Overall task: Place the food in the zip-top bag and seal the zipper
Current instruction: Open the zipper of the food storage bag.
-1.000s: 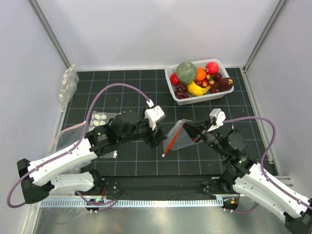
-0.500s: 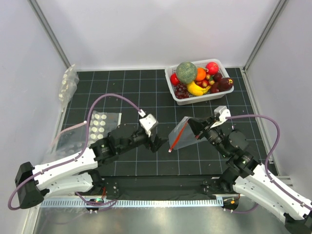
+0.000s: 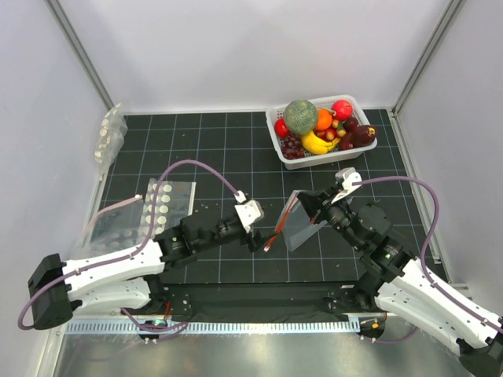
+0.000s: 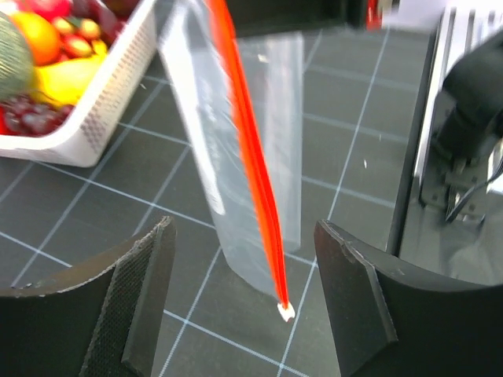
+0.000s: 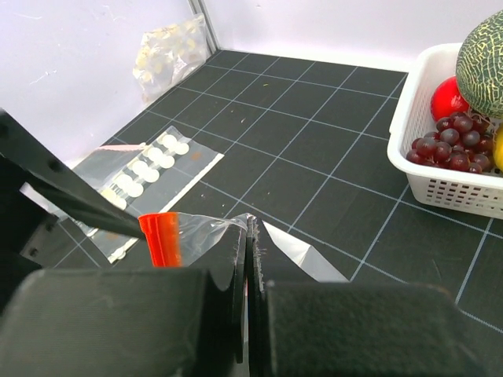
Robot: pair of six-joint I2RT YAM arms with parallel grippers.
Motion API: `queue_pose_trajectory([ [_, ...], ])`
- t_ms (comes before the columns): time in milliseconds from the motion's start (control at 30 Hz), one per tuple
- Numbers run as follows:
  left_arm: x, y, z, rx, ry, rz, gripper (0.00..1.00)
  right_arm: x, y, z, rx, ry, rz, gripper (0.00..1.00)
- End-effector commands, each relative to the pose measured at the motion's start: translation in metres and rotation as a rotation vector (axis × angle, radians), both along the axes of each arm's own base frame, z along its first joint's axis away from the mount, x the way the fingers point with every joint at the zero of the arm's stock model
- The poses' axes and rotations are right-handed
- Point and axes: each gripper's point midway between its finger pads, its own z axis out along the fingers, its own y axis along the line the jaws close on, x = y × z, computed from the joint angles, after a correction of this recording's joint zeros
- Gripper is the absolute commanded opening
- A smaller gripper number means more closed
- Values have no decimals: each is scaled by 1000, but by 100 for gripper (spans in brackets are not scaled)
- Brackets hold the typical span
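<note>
Drawn back toward the near edge since a second ago, the left gripper (image 3: 258, 239) (image 4: 244, 259) now sits at 9 o'clock of the zipper (image 3: 279, 225) (image 4: 250, 157), its jaws spread wide, with the strip's lower tip showing between its fingers. The right gripper (image 3: 311, 209) (image 5: 247, 236) is clamped on a corner of the zip-top bag (image 3: 304, 226) (image 4: 284, 133) (image 5: 206, 229), holding it up near the middle of the mat (image 3: 204, 149). The food (image 3: 342, 109) lies in the basket (image 3: 314, 156) at 1 o'clock, well apart from the bag.
</note>
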Motion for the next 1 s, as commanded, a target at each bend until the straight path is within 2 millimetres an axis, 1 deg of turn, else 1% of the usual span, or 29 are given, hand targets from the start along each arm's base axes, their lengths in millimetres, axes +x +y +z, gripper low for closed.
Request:
queue_pose_trajectory([
  [0,4,-15,22,-29,-87,-8,74,-1,-1,30,60,-45,0,1],
  [33,7,-16,23,-26,-88,4,72,-2,0,31,63,-46,5,1],
  [67,9,-19,18,-13,-84,5,72,-3,0,32,65,-48,8,1],
  [133,9,-23,19,-17,-83,-1,70,-3,1,32,66,-48,13,1],
  [167,10,-25,15,-8,-77,-4,70,-3,1,33,68,-48,16,1],
  [333,14,-31,16,-10,-84,2,67,-4,4,32,69,-45,27,1],
  [400,16,-34,12,-4,-79,3,65,-4,4,32,69,-45,29,1],
  [467,18,-35,13,0,-83,8,62,-4,4,32,67,-45,30,1],
  [533,19,-36,10,8,-82,13,55,-5,5,33,71,-47,35,1],
  [567,25,-32,11,10,-86,49,53,-5,5,33,70,-46,36,1],
  [600,25,-32,10,10,-85,52,50,-5,5,32,70,-46,39,1],
  [667,27,-31,10,8,-85,62,48,-6,5,34,73,-51,44,1],
  [800,29,-30,10,9,-85,79,40,-8,5,35,75,-56,50,1],
  [900,28,-30,12,4,-85,73,40,-8,5,35,74,-57,47,1],
  [967,26,-29,14,-3,-86,67,41,-8,5,35,74,-57,50,1],
])
